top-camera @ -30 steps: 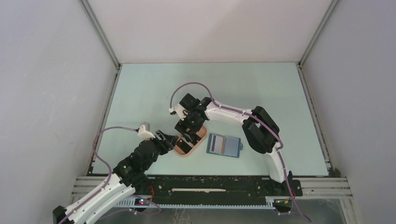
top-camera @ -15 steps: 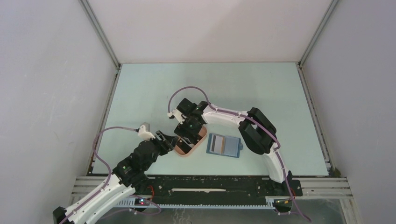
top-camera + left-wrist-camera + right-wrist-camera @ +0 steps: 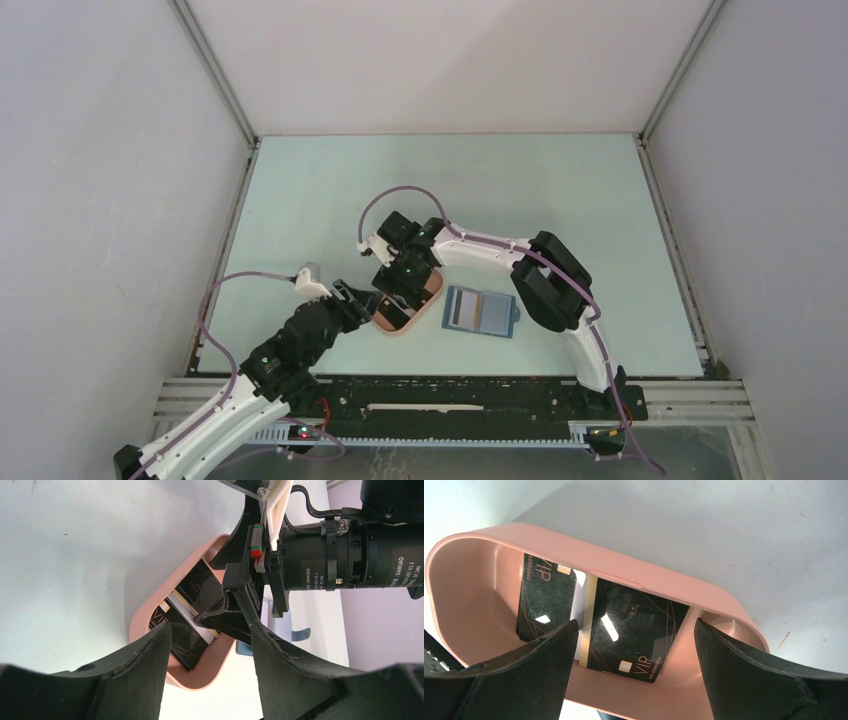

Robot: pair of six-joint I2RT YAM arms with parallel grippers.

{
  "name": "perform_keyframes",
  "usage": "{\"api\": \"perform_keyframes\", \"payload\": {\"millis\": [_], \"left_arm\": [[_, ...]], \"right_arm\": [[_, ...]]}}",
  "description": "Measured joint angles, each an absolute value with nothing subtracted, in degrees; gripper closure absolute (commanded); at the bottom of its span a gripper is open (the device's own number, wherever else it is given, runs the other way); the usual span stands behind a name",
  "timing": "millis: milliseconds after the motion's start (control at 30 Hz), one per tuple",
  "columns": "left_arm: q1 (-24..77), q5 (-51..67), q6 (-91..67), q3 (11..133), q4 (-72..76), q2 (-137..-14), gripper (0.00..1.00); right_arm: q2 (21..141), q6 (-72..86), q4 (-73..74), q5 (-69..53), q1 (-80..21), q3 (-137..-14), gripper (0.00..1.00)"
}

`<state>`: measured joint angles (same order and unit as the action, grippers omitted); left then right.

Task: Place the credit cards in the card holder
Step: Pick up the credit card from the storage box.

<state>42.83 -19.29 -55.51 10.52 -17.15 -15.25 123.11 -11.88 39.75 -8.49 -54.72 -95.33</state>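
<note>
Reading right gripper (image 3: 635,625) as spread wide, holding nothing; hovering nose-down inside the pink tray (image 3: 634,577); no contact visible with any card.

Directly under and between its fingers: black VIP card (image 3: 639,630), lying flat on tray floor, slightly skewed; beyond its left finger: second black VIP card (image 3: 546,597); between the two, pale card edge (image 3: 585,605), can't tell what card.

Left gripper (image 3: 211,630) roughly half open, nothing clamped; parked at tray's near end, with the tray straight ahead of its tips; can't tell whether touching the rim; judging it as bracing the tray.

Card holder (image 3: 492,313) lying open on the table, just off to the right gripper's outer side, beside the tray and not touching it; orange-tan striped card (image 3: 460,308) on holder's tray-side half; can't tell whether slotted or just resting there.

Progress, as a judgement: one card at the holder at best; at least two black cards left in tray; none lifted now; next pick likely the card under the right gripper; thin and flat on the floor, so expect trouble getting an edge.
</note>
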Motion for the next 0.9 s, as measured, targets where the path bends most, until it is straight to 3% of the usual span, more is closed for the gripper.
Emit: {"api": "perform_keyframes", "payload": {"millis": [700, 767, 900], "left_arm": [[42.8, -14.3, -61.3, 3.6, -3.0, -20.5, 0.36], [42.8, -13.8, -61.9, 3.5, -1.1, -21.7, 0.36], [42.8, -13.3, -63.0, 3.5, 1.2, -22.9, 0.36]], "right_arm": [[123.3, -11.0, 40.8, -21.8, -49.8, -95.3, 0.45], [123.3, -10.8, 40.9, -22.9, -49.3, -95.3, 0.43], [123.3, -10.2, 40.9, -23.6, -48.8, -95.3, 0.18]]}}
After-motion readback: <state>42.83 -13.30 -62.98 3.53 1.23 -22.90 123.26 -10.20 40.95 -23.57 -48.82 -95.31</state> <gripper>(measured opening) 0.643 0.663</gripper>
